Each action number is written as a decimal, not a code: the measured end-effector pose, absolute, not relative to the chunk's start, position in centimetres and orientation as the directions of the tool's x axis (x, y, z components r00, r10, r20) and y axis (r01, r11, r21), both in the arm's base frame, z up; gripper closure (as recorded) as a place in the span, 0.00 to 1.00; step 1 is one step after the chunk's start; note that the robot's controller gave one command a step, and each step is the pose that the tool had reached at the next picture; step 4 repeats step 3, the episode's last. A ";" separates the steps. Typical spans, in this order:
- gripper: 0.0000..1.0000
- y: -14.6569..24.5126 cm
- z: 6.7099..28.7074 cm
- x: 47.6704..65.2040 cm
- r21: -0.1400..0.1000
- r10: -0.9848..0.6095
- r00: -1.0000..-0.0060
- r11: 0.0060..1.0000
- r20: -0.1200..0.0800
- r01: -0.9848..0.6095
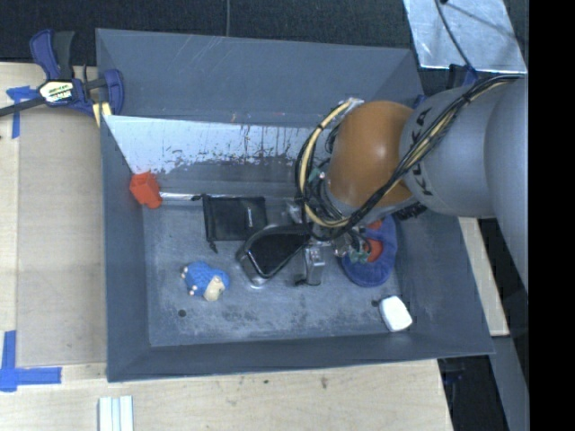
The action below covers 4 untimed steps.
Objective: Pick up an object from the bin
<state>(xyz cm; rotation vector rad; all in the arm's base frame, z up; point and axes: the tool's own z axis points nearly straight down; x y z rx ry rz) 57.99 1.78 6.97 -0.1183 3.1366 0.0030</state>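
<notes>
My gripper (312, 264) hangs low in the middle of the bin, under the orange cover, with its metal tip close to the floor. Just left of it, touching or almost touching, lies a glossy black oval thing (271, 250). A flat blue thing with red and green parts (370, 255) lies just to the right, partly hidden by the arm. A black rectangular block (233, 216) sits up and to the left of the oval thing.
A small blue and cream toy (205, 281) lies at the front left. A white lump (395, 313) sits in the front right corner. An orange-red piece on a thin metal rod (145, 190) rests by the left wall. The arm covers the bin's right back part.
</notes>
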 end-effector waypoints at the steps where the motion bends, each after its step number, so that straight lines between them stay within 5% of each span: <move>1: 0.00 3.2 7.1 58.7 -0.005 -0.576 -0.817 0.817 -0.008 -0.576; 2: 1.00 3.3 7.2 58.8 -0.005 -0.573 -0.819 0.819 -0.012 -0.573; 3: 1.00 3.3 14.6 58.9 -0.004 -0.571 -0.821 0.821 -0.005 -0.571; 4: 1.00 3.3 14.6 58.9 -0.004 -0.571 -0.821 0.821 -0.005 -0.571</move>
